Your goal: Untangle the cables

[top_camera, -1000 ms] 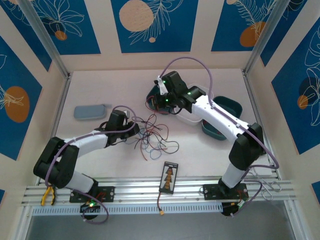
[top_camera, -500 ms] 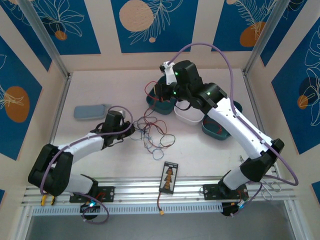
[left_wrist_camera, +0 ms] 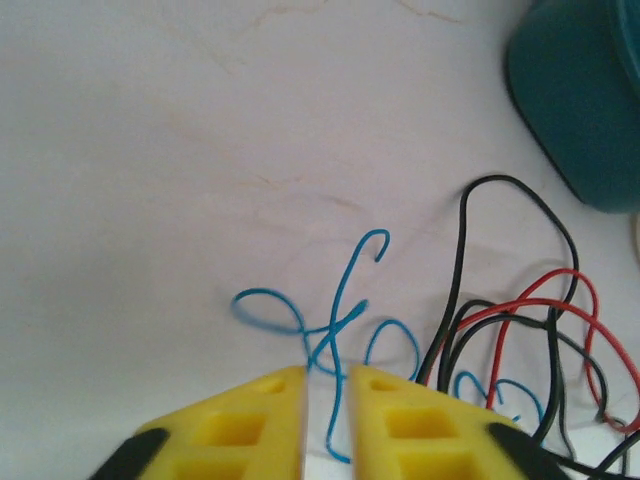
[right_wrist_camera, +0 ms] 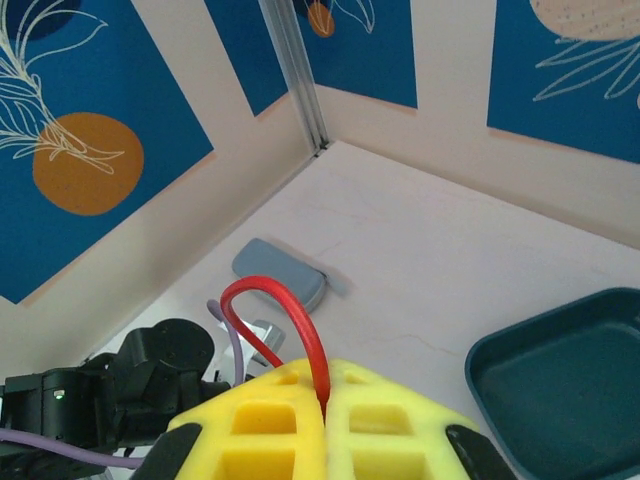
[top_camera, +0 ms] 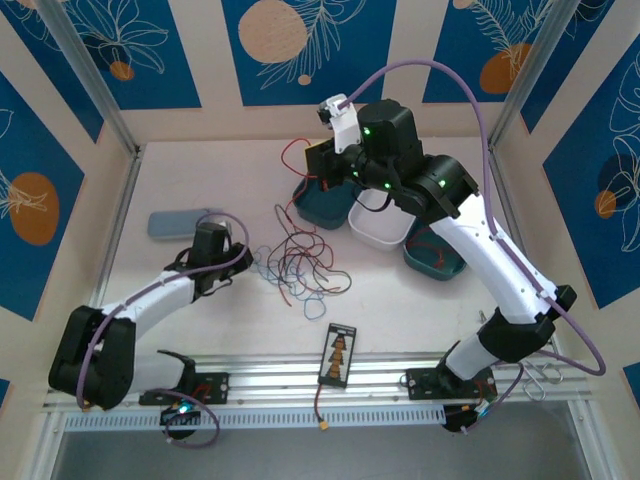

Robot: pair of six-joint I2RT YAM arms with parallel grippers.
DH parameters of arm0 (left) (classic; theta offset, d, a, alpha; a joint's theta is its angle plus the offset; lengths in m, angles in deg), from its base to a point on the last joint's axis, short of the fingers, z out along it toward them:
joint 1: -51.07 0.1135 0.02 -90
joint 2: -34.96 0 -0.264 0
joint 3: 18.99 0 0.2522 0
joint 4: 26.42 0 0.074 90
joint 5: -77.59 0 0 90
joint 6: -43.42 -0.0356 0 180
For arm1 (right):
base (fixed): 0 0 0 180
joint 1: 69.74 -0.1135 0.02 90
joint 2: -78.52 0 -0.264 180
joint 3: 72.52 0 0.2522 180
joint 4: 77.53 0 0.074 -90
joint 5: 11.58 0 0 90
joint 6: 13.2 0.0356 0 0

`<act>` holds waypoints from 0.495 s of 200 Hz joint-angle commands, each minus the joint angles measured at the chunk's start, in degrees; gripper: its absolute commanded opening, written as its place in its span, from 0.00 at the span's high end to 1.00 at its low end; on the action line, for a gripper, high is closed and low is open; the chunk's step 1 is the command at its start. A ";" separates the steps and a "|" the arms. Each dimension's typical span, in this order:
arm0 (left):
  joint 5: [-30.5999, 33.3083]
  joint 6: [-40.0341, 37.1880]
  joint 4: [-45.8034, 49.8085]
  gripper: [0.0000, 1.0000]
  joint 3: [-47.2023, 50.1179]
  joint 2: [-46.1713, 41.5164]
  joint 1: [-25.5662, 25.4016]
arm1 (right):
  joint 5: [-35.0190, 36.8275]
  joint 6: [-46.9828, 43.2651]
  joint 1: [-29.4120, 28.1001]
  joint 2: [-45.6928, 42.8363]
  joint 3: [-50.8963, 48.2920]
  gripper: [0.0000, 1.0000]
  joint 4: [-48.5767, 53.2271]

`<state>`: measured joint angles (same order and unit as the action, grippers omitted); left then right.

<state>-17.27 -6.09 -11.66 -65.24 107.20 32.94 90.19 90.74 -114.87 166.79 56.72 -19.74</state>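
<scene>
- While your right claw (right_wrist_camera: pixel 322 398) is clenched on a red wire (right_wrist_camera: pixel 290 305), that wire arches up and to the left out of the fingertips in the wrist view.
- Your left claw (left_wrist_camera: pixel 328 385) is released: the jaws stand narrowly parted, and a blue wire (left_wrist_camera: pixel 340 312) runs into the gap.
- You have the cables (top_camera: pixel 300 262) at centre frame in the top view. The loose bunch stretches left to right, with red strands climbing toward upper centre.
- Around them you see a pale worktop (top_camera: pixel 230 170), a teal tray (top_camera: pixel 315 222) just above the bunch, and blue patterned walls (top_camera: pixel 310 50).
</scene>
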 commanded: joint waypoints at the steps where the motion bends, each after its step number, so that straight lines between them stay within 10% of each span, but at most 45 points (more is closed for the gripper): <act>1: 1.04 -1.98 2.33 0.70 0.00 -3.96 0.64 | 1.30 -1.48 -0.58 2.22 1.77 1.00 3.18; 99: -0.13 -8.85 9.69 0.04 -7.30 -18.32 0.77 | -0.23 -0.48 -0.93 7.34 3.47 1.00 6.48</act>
<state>-15.50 -12.58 -3.38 -70.47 90.77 33.33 90.47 90.34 -115.30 173.39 57.81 -14.29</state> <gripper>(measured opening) 0.902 0.055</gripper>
